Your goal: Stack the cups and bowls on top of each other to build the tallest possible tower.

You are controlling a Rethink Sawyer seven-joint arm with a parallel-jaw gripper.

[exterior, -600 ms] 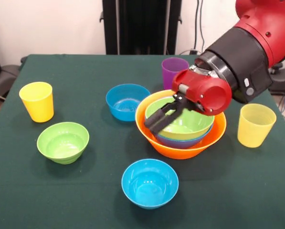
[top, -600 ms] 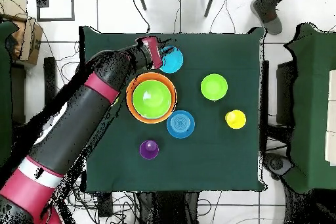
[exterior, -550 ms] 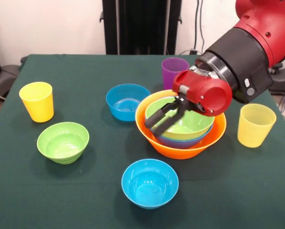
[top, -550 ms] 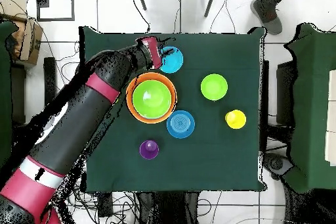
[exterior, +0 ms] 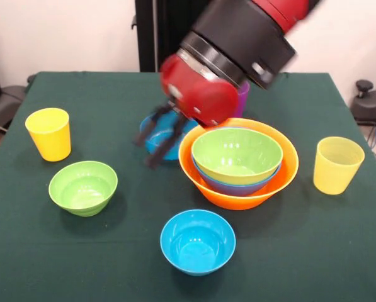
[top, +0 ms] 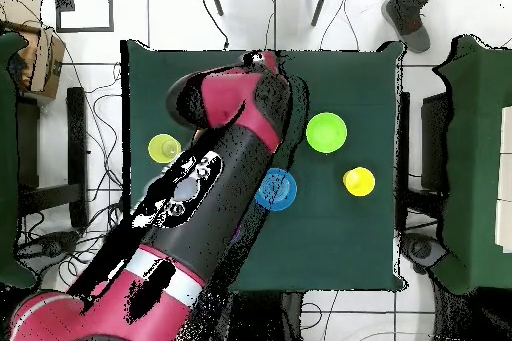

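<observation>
Already the tower sits mid-bench — green bowl nested in blue, inside the big orange one. Beside it the gripper hangs near a small blue bowl, fingers spread, empty — likely lining up a grab.

6 bowls and 3 cups (1 purple, mostly hidden).

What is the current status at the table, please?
End effector open, empty, high up by the near small blue bowl. Tower: green bowl in blue in orange. Three cups, three small bowls loose. Nothing in the way.
</observation>
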